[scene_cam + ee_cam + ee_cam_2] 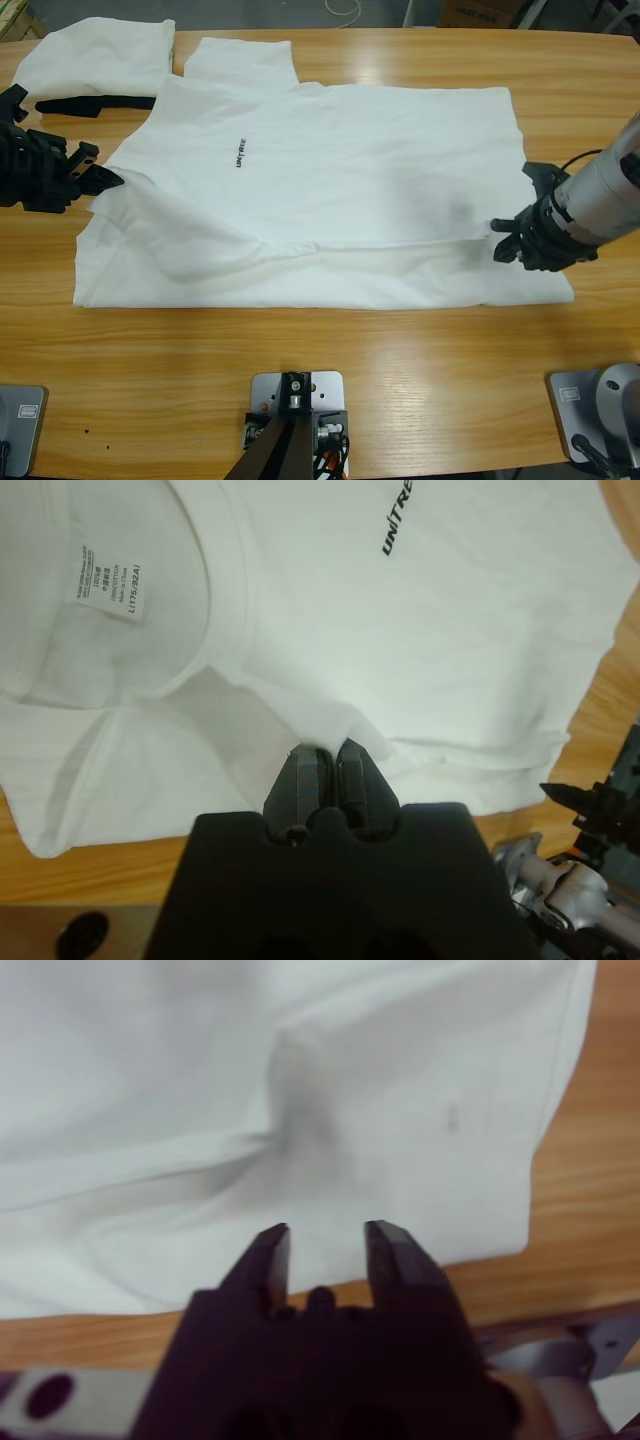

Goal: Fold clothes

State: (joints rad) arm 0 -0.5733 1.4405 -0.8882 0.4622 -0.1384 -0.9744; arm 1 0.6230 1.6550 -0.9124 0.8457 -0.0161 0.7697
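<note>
A white T-shirt (pixel 340 170) lies spread across the table with its black chest lettering (pixel 238 153) facing up. Its neck points left and its hem points right. My left gripper (pixel 108 180) is at the neck end, shut on a small peak of fabric (pixel 322 725) beside the collar and its label (pixel 108 585). At the hem end my right gripper (pixel 508 238) is open, and in the right wrist view it (pixel 328 1238) hovers over the cloth's edge (pixel 440 1190) with nothing held. A crease (pixel 380 245) runs along the shirt's near side.
A second white garment (pixel 95 55) lies bunched at the far left corner, with a black object (pixel 95 103) showing under its near edge. Bare wooden table (pixel 300 340) stretches along the front. The right arm's silver forearm (pixel 610 185) comes in from the right edge.
</note>
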